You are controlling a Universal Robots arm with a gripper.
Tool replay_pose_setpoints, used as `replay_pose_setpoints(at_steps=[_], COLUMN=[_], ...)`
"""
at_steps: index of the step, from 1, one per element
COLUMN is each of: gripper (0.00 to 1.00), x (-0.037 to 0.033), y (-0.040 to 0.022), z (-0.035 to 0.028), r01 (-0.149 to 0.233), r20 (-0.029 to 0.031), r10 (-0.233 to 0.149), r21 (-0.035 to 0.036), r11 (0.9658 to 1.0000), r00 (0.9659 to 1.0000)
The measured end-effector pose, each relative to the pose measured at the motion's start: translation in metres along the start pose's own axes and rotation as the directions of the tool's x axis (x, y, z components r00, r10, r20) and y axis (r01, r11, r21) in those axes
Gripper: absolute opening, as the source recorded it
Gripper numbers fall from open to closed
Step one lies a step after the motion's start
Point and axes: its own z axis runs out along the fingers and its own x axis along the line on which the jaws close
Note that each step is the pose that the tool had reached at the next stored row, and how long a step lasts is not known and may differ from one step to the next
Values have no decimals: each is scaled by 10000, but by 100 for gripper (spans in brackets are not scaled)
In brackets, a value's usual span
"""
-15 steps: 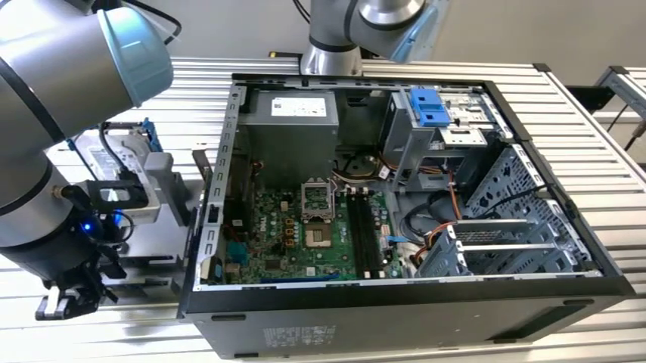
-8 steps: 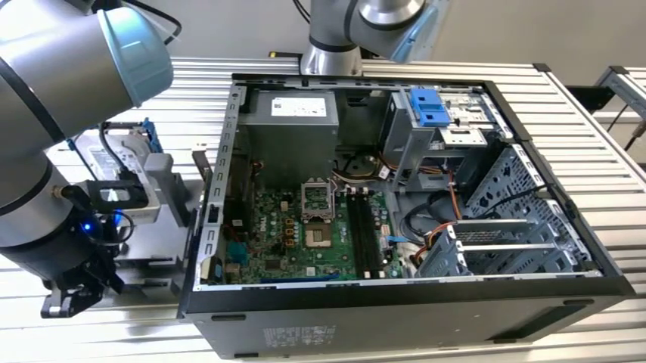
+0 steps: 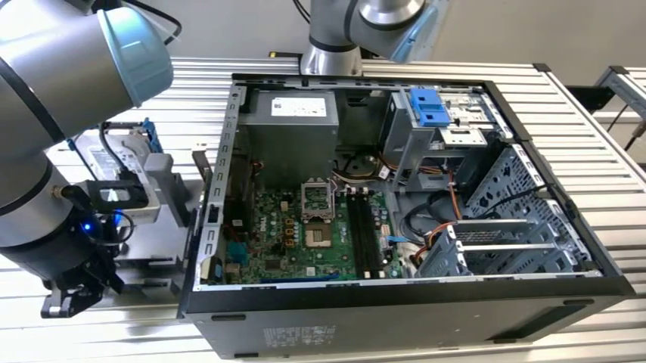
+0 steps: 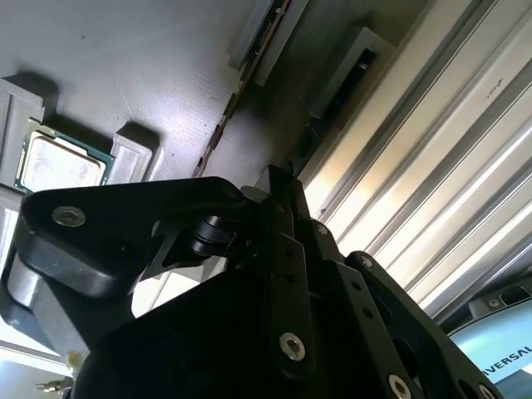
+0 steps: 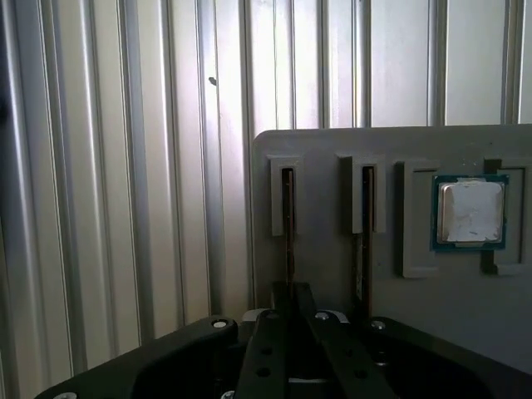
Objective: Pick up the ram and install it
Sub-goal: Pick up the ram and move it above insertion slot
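So the grey holder was the bit worth looking at: a matte plate with raised little frames around narrow slits, sitting on the ribbed aluminium table. The ram stood on edge in the slit closest to the plate's border, just a thin strip seen end-on. A second stick sat in the neighbouring slit. A square chip with a shiny metal lid lay in its own recess beside those. The gripper, black and bolted, was lined up right at the ram, but honestly I couldn't tell how wide it stood or whether it had hold of anything. Toward the exterior view's right, the open computer case sat next to the holder, showing a green motherboard with long black slots. A silver drive in blue brackets was partly blocked by the arm.
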Motion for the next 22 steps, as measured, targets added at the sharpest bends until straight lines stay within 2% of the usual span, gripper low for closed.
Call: replay_pose_setpoints(at_steps=[1, 3, 10, 12, 17, 22], gripper=[0, 0, 0, 0, 0, 0], x=[0, 0, 0, -1, -1, -1], y=[0, 0, 1, 1, 2, 2], z=[-6, -58, -358, -427, -607, -759], r01=[0, 0, 0, 0, 0, 0], r20=[-1, -2, -14, -33, -35, -34], r10=[0, 0, 0, 0, 0, 0], r21=[1, 1, 2, 1, 1, 2], r11=[10000, 10000, 10000, 10000, 10000, 10000], r00=[10000, 10000, 10000, 10000, 10000, 10000])
